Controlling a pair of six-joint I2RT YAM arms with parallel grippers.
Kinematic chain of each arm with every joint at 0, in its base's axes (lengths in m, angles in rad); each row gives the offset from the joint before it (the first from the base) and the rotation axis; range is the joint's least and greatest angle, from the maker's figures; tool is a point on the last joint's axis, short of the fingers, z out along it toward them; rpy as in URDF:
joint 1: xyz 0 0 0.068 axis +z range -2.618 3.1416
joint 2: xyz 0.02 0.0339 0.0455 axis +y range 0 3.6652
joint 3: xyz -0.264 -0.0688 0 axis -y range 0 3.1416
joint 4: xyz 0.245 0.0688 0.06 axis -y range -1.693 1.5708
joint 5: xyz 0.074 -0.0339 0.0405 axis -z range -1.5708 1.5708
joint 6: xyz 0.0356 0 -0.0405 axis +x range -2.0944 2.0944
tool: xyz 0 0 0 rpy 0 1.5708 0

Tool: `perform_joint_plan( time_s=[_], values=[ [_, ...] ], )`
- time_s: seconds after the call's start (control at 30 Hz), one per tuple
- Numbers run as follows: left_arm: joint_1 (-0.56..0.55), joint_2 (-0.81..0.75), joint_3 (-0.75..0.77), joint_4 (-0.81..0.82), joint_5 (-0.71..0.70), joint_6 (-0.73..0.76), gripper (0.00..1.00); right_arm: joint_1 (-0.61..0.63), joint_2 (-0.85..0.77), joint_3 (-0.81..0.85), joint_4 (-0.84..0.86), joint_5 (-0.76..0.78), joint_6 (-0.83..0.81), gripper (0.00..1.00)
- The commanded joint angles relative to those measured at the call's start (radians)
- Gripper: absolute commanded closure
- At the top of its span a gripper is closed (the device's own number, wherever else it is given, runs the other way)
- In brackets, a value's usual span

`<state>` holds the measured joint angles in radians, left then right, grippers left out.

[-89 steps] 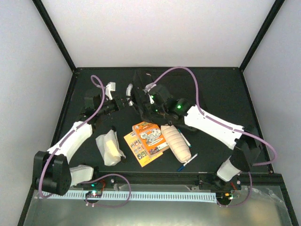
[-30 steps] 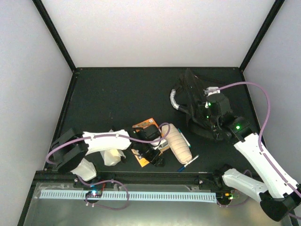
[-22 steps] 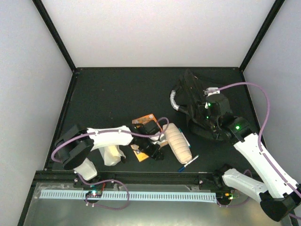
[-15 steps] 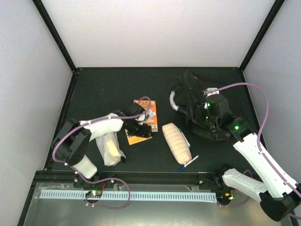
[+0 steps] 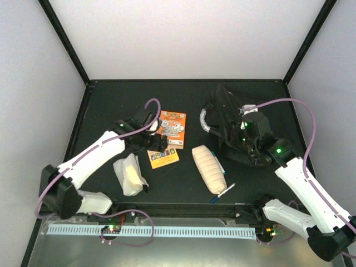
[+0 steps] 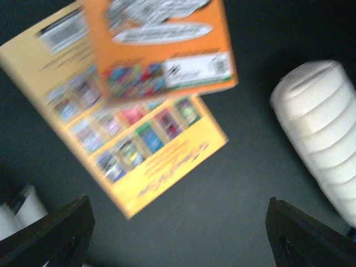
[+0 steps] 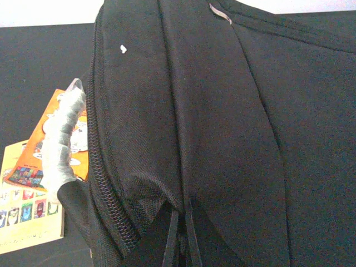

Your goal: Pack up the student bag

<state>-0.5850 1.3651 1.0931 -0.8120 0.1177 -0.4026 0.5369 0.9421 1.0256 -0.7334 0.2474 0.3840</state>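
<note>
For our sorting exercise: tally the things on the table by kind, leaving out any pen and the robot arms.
Books: 2, the orange book and the yellow book
Backpack: 1
Pencil case: 1
Plastic pouch: 1
Total: 5

1. An orange book (image 5: pixel 172 123) lies in the middle of the black table (image 5: pixel 111 105).
2. A yellow book (image 5: pixel 163 157) lies on its near side, partly under it.
3. A white puffy pouch (image 5: pixel 208 166) lies right of the books.
4. A blue pen (image 5: pixel 222 192) lies at the pouch's near end.
5. A whitish plastic bag (image 5: pixel 130 174) lies near and left of the books.
</note>
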Motion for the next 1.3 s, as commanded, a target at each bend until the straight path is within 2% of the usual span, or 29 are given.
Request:
perform_joint_plan(
  time_s=[0.0, 0.07, 0.17, 0.27, 0.43, 0.57, 0.77, 0.8, 0.9, 1.1, 1.13, 1.2, 1.27],
  values=[
    [-0.008, -0.077, 0.006, -0.389, -0.222, -0.161, 0.11, -0.009, -0.020, -0.018, 0.049, 0.010, 0.008, 0.98],
    [-0.011, -0.125, -0.032, -0.461, -0.337, -0.244, 0.10, -0.009, -0.017, -0.022, 0.061, 0.000, 0.009, 0.98],
    [-0.010, -0.136, -0.107, -0.482, -0.427, -0.333, 0.10, -0.008, -0.009, -0.025, 0.080, -0.019, 0.007, 0.98],
    [-0.010, -0.096, -0.142, -0.503, -0.465, -0.414, 0.21, -0.009, -0.002, -0.021, 0.083, -0.025, 0.000, 0.98],
    [-0.005, -0.066, -0.181, -0.446, -0.464, -0.447, 0.30, -0.009, -0.008, -0.018, 0.080, -0.017, -0.008, 0.98],
    [0.004, -0.056, -0.206, -0.399, -0.446, -0.442, 0.42, -0.009, -0.017, -0.022, 0.080, -0.017, -0.006, 0.98],
    [0.025, -0.038, -0.245, -0.326, -0.365, -0.432, 0.44, -0.009, -0.018, -0.025, 0.083, -0.021, -0.006, 0.98],
    [0.028, -0.044, -0.250, -0.314, -0.360, -0.431, 0.47, -0.008, -0.017, -0.025, 0.085, -0.022, -0.008, 0.98],
    [0.044, -0.067, -0.255, -0.290, -0.355, -0.435, 0.66, -0.009, -0.013, -0.018, 0.086, -0.024, -0.011, 0.98],
    [0.088, -0.078, -0.219, -0.283, -0.397, -0.428, 0.73, -0.009, -0.008, -0.014, 0.083, -0.026, -0.014, 0.98],
    [0.098, -0.078, -0.217, -0.270, -0.396, -0.418, 0.77, -0.009, -0.008, -0.014, 0.082, -0.025, -0.014, 0.98],
    [0.128, -0.078, -0.215, -0.243, -0.381, -0.399, 0.96, -0.009, -0.008, -0.015, 0.083, -0.025, -0.015, 0.98],
    [0.160, -0.079, -0.208, -0.220, -0.370, -0.386, 0.98, -0.009, -0.008, -0.012, 0.081, -0.028, -0.014, 0.98]
  ],
)
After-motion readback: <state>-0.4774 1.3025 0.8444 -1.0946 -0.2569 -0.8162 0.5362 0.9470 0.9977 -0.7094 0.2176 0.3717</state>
